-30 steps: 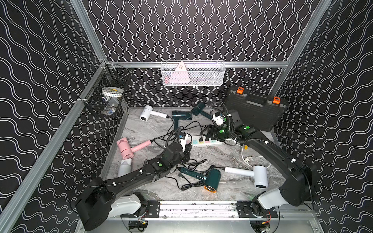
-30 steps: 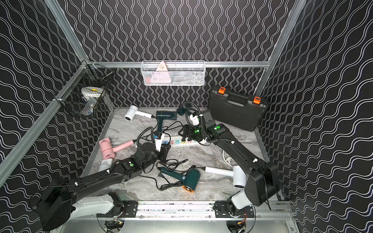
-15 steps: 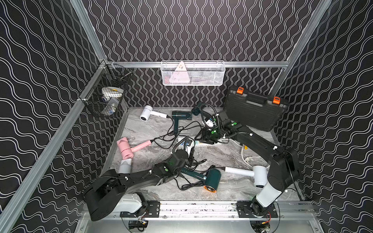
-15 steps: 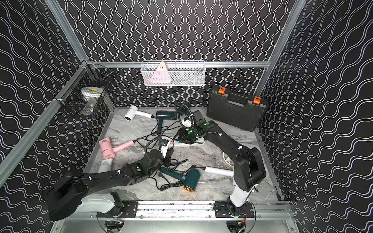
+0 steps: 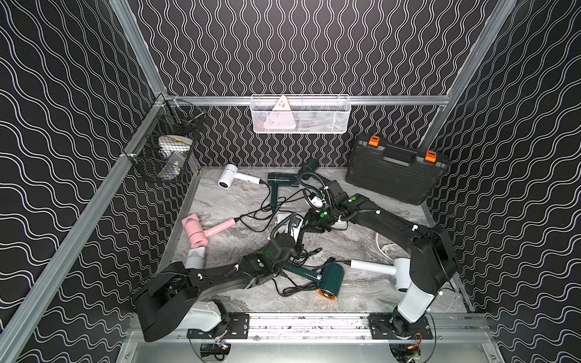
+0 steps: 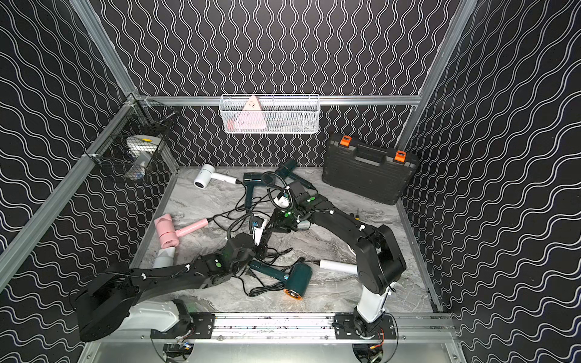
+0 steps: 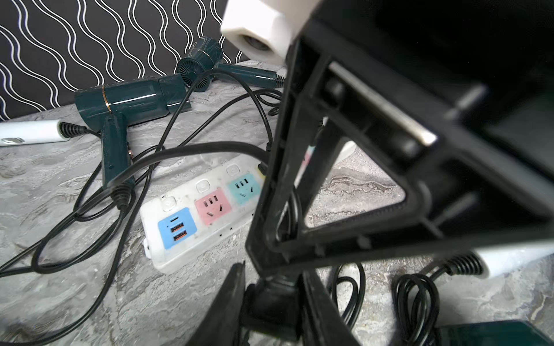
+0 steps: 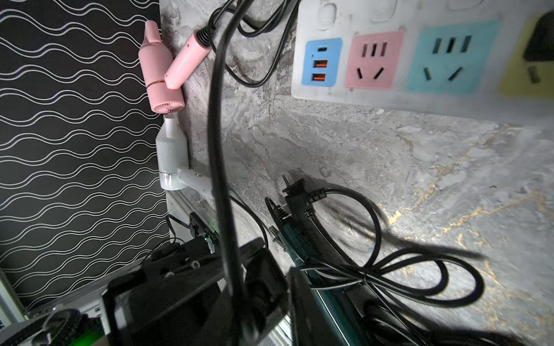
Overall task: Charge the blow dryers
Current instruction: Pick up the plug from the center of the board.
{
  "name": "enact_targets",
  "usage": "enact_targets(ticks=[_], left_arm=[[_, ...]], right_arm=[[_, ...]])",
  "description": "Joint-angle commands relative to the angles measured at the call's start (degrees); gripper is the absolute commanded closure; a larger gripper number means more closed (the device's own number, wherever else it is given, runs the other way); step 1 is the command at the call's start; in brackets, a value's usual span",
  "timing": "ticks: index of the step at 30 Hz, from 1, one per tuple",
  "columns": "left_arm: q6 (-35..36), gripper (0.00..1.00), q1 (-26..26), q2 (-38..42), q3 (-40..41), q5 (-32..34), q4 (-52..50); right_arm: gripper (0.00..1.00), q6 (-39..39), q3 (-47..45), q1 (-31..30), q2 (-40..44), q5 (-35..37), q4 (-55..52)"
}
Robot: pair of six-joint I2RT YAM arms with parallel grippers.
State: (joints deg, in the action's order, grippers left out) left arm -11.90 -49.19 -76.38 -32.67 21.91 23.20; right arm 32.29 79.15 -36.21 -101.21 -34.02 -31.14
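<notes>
Several blow dryers lie on the marble floor: a pink one [image 5: 196,231], a white one [image 5: 228,177] and a dark green one [image 5: 281,180] at the back, a dark green one [image 5: 328,278] in front, and a white one [image 5: 399,273] by the right arm. My left gripper [image 7: 271,287] is shut on a black plug [image 7: 269,302] just in front of the power strip [image 7: 198,209]. My right gripper [image 8: 277,269] meets it from the other side, its jaws closing on the same black plug. Both grippers touch at mid-table [image 5: 303,229]. The strip's pink and teal sockets are empty.
A black toolcase [image 5: 396,171] leans at the back right. A white wire basket [image 5: 300,114] hangs on the back rail, a black wire basket [image 5: 168,151] on the left rail. Loose cords and another plug [image 8: 295,191] tangle around the near green dryer.
My right arm swung left from the strip's far end to the left gripper, and its jaws are closing. My left arm slid right with the plug still in its jaws.
</notes>
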Motion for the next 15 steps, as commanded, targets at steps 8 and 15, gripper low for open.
enact_targets(ticks=[8,15], left_arm=[[-3.05,0.19,1.64,4.44,-1.82,-8.07,-4.18],[-15.08,0.01,18.25,6.24,3.12,-35.17,0.33]], right_arm=[[1.0,-4.15,0.98,1.21,-0.32,1.85,2.29],[1.0,-9.5,0.91,2.89,0.19,-1.48,5.33]])
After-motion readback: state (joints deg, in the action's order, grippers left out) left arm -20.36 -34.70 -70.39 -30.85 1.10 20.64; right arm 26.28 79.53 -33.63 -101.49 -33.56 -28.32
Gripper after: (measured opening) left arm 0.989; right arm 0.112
